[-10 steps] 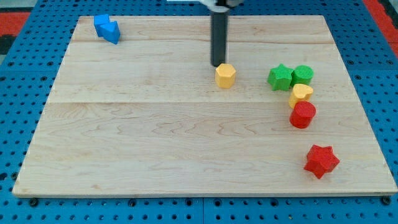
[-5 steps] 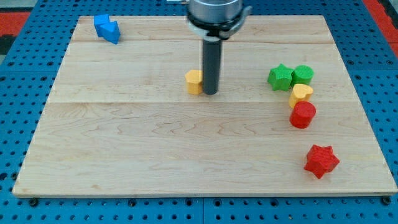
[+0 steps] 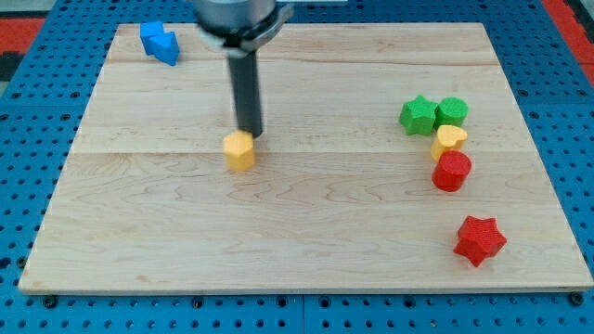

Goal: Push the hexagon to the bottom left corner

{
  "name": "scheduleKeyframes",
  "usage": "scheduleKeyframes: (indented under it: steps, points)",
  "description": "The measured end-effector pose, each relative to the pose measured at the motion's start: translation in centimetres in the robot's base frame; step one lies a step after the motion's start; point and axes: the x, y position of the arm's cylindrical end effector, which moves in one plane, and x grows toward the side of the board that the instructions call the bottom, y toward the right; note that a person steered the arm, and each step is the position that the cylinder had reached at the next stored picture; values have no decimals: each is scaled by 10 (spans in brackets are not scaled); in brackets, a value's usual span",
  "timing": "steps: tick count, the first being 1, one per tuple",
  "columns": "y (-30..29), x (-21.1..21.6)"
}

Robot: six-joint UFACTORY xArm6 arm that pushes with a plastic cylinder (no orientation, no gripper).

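Observation:
The yellow hexagon block [image 3: 239, 151] lies on the wooden board [image 3: 186, 241], left of the board's middle. My tip [image 3: 251, 134] touches the hexagon's upper right edge, just above and to the right of it. The dark rod rises from there toward the view's top. The board's bottom left corner is far from the hexagon, down and to the left.
A blue block [image 3: 160, 43] sits at the top left corner. At the right stand a green star [image 3: 419, 115], a green block [image 3: 452, 111], a yellow heart [image 3: 449, 139] and a red cylinder [image 3: 452, 171] in a cluster. A red star [image 3: 480, 240] lies at the lower right.
My tip has swept left and down, pushing the yellow hexagon from the board's upper middle to left of centre. The other blocks have not moved.

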Motion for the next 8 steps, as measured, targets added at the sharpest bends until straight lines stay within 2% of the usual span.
scheduleKeyframes:
  steps: [1, 2, 3, 4, 5, 6, 7, 8]
  points:
    - [-5, 1]
    - [-3, 43]
    - [-74, 65]
    - [-60, 67]
    - [-30, 91]
    - [-86, 128]
    - [-129, 127]
    - [-23, 128]
